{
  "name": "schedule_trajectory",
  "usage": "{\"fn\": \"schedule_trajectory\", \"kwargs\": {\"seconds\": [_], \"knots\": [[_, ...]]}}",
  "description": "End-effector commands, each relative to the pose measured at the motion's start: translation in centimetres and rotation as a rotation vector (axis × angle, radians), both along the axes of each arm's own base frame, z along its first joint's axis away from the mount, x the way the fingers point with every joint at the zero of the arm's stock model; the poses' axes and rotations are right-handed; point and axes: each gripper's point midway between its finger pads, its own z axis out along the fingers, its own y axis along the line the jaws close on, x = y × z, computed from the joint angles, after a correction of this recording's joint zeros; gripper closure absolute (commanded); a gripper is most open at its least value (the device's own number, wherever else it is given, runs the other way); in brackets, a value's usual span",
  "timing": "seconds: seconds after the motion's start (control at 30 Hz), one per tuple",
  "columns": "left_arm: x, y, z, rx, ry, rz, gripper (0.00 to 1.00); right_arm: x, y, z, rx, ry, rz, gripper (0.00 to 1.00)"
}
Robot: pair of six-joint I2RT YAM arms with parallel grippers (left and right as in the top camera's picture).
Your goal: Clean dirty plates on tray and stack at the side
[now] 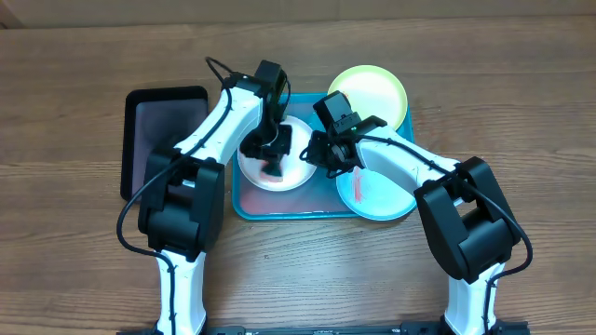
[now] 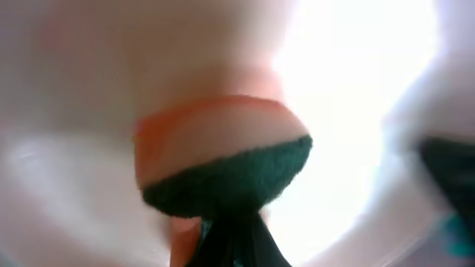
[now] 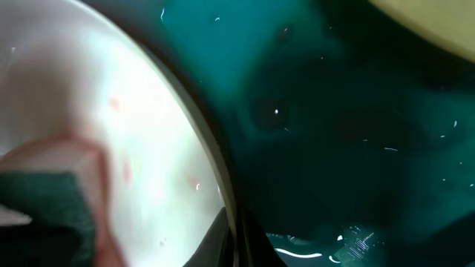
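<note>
Sponge (image 2: 223,174) on white plate (image 1: 296,174); turquoise tray (image 1: 279,212), wooden table (image 1: 74,56).

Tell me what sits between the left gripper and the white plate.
Only the sponge it grips. The left gripper presses it down onto the white plate. Nothing else visible stands between them.

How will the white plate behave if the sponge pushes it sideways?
The white plate probably stays mostly put: the right gripper holds its rim. It looks shallow and stiff, so it likely will not tip or bend.
</note>
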Motion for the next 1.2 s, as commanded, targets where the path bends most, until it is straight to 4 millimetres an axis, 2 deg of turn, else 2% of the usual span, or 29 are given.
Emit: {"fn": "schedule_trajectory", "kwargs": {"seconds": [0.0, 0.1, 0.23, 0.33, 0.47, 0.57, 0.67, 0.8, 0.87, 0.9, 1.0, 1.07, 1.17], "knots": [[1.1, -3.1, 0.3, -0.156, -0.054, -0.07, 0.96, 0.1, -0.6, -0.8, -0.03, 0.012, -0.022, 0.96], [4.1, -1.8, 0.1, -0.063, -0.176, -0.008, 0.96, 0.1, -0.7, -0.8, -0.03, 0.013, -0.022, 0.96], [6.7, 2.5, 0.2, 0.178, -0.301, 0.12, 0.96, 0.1, -0.7, -0.8, -0.031, 0.014, -0.022, 0.96], [6.8, 5.9, 0.7, 0.366, -0.336, 0.192, 0.96, 0.0, -0.7, -0.8, -0.032, 0.013, -0.018, 0.96], [4.6, 8.7, 1.0, 0.518, -0.28, 0.251, 0.96, 0.0, -0.7, -0.8, -0.033, 0.013, -0.015, 0.96], [2.5, 9.4, 1.3, 0.554, -0.197, 0.277, 0.96, 0.0, -0.7, -0.8, -0.033, 0.013, -0.015, 0.96], [1.2, 8.9, 2.2, 0.527, -0.123, 0.285, 0.96, -0.1, -0.8, -0.9, -0.036, 0.018, -0.015, 0.96], [1.1, 6.5, 4.5, 0.38, -0.061, 0.276, 0.96, -0.2, -0.8, -0.9, -0.045, 0.014, 0.01, 0.96], [1.6, 5.6, 6.3, 0.301, -0.058, 0.255, 0.96, -0.2, -0.8, -0.9, -0.046, 0.016, 0.011, 0.96], [2.0, 5.2, 8.0, 0.245, -0.064, 0.246, 0.96, -0.2, -0.8, -0.6, -0.05, 0.011, 0.028, 0.96], [2.8, 5.5, 10.7, 0.182, -0.08, 0.241, 0.96, 0.1, -0.7, 0.9, -0.054, -0.01, 0.06, 0.96], [3.0, 6.2, 11.7, 0.166, -0.083, 0.249, 0.96, 0.5, -0.8, 2.3, -0.07, -0.038, 0.075, 0.96], [3.2, 7.8, 12.0, 0.172, -0.077, 0.287, 0.96, 1.3, -2.1, 5.4, -0.158, -0.107, 0.059, 0.96]]}}
